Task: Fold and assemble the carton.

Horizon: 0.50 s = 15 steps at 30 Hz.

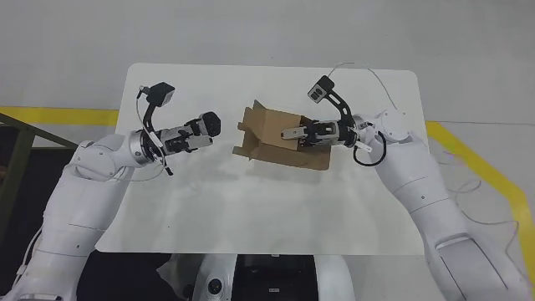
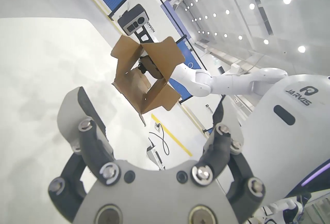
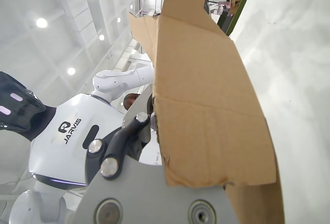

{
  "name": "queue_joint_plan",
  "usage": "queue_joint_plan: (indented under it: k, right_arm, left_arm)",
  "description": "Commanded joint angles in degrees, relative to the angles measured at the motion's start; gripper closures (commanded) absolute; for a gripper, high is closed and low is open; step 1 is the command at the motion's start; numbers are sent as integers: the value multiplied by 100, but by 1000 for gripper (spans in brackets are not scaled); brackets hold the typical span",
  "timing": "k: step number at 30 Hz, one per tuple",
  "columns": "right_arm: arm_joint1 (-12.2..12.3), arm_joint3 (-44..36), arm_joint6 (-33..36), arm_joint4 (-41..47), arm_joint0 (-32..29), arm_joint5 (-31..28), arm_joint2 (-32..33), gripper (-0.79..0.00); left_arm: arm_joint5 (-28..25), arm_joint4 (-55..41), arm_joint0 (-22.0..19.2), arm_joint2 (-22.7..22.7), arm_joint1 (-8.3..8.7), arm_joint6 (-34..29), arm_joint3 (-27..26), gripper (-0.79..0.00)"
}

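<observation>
Bench (image 1: 251, 209): white top with rounded corners; the carton is held in the air above its middle.
Left gripper (image 1: 213, 123): over the left part of the bench, pointing at the carton but well apart from it.
Left fingers (image 2: 85, 106): spread wide, holding nothing.
Carton (image 1: 280, 144): brown cardboard between the two grippers, opened into a square tube held on its side.
Flaps (image 1: 249, 122): splayed outward at the tube end that faces the left gripper.
Right gripper (image 1: 294, 133): at the carton's right end, reaching into the tube.
Right fingers (image 3: 139, 111): closed on one cardboard wall; one finger lies against the wall, the other is hidden behind it.
Yellow floor line (image 1: 58, 115): on the grey floor past the bench's left side.
</observation>
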Motion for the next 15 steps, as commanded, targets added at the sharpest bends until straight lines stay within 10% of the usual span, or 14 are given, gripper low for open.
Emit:
queue_joint_plan:
  k: [1, 15]
  right_arm:
    - [-1, 71, -80, -64, 49, -79, 10, 0]
    - [-1, 71, -80, -64, 49, -79, 10, 0]
  left_arm:
    - [3, -17, 1, -2, 0, -3, 4, -785]
    - [-25, 179, 4, -70, -7, 300, -55, -785]
